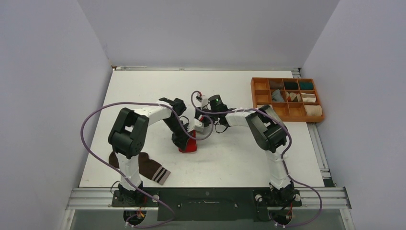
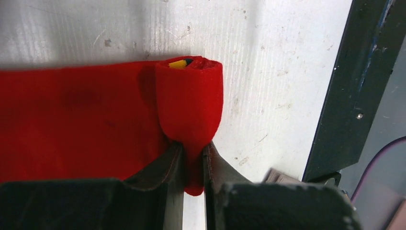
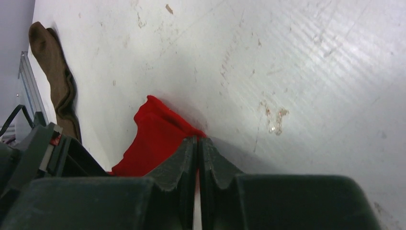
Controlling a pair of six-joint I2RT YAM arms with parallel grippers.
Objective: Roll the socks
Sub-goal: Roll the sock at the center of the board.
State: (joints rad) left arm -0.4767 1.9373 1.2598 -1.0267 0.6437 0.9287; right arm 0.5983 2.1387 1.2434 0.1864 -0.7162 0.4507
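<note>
The red sock (image 1: 190, 145) lies mid-table between both arms. In the left wrist view it (image 2: 86, 124) spreads flat to the left, with one end folded into a loose roll (image 2: 191, 103). My left gripper (image 2: 193, 155) is shut on the bottom of that roll. My right gripper (image 3: 197, 143) is shut on the far corner of the red sock (image 3: 153, 139). The dark brown sock with the pale-striped cuff (image 1: 152, 168) lies flat at the near left edge, partly under the left arm; it also shows in the right wrist view (image 3: 55, 79). The grey sock is not visible on the table.
An orange compartment tray (image 1: 256, 94) at the far right holds rolled bundles in beige, cream and teal. A purple cable (image 1: 91, 122) loops off the left arm. The table's near edge and metal rail (image 1: 210, 194) run along the front.
</note>
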